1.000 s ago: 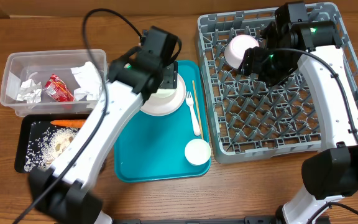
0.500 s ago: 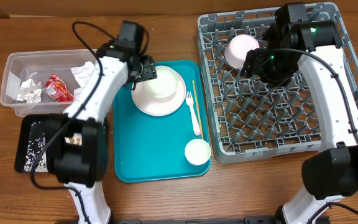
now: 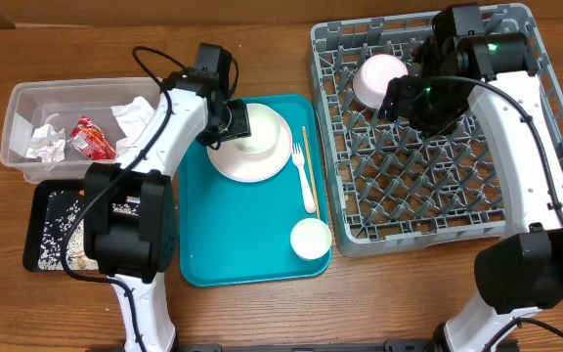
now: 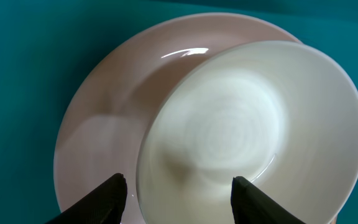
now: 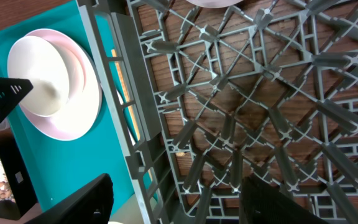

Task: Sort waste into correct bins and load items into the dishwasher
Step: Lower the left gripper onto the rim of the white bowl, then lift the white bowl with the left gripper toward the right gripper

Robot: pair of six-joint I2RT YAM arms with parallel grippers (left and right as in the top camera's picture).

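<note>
The left end effector (image 4: 178, 182) hangs over the teal tray (image 4: 17, 62) with its two dark fingers about halfway apart. They stand either side of the near rim of the white bowl (image 4: 253, 137), but I cannot tell if they touch it, and no grip shows. That bowl sits off-centre on the round white plate (image 4: 98, 130), toward the tray's far end. On the same tray lie the white fork (image 3: 306, 181), a thin wooden stick (image 3: 304, 142) beside it and a small white cup (image 3: 311, 239) near the front corner. The right end effector (image 5: 176, 193) is spread wide and empty above the grey dish rack (image 3: 428, 186), near a pale bowl (image 3: 379, 78) resting at the rack's far side. On the counter (image 3: 66, 39) to the left, the clear tub (image 3: 66, 103) holds crumpled napkins (image 3: 42, 144) and a red wrapper (image 3: 92, 139). The black tray (image 3: 35, 225) in front of it carries beige crumbs (image 3: 64, 223).
</note>
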